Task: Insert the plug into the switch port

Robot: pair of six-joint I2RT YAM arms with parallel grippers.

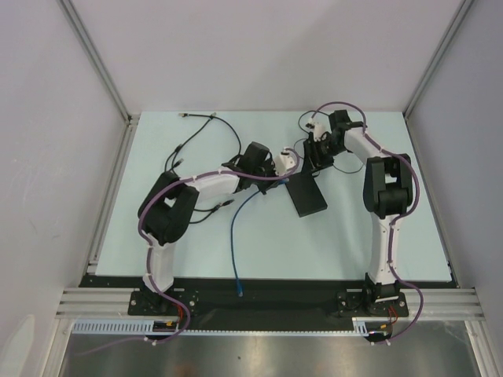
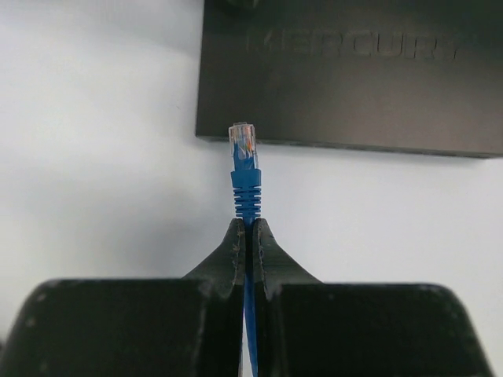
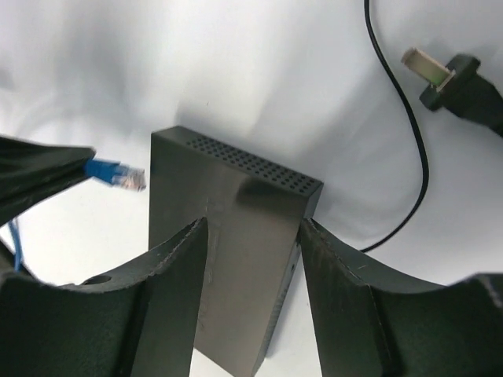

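Note:
The switch (image 1: 308, 196) is a flat matte-black box lying mid-table; it also shows in the left wrist view (image 2: 354, 78) and the right wrist view (image 3: 228, 236). My left gripper (image 2: 247, 224) is shut on the blue cable just behind the plug (image 2: 243, 141). The plug's clear tip points at the switch's near edge, a short gap away, near its left corner. In the top view the left gripper (image 1: 271, 169) sits just left of the switch. My right gripper (image 3: 251, 228) is open over the switch's far end, one finger in front of its top face, the other at its right edge.
The blue cable (image 1: 234, 236) trails back to the table's near edge. Thin black cables (image 1: 204, 129) loop at the back left. A black cable connector (image 3: 460, 78) with a flat metal tip and its black lead lie just beyond the right gripper.

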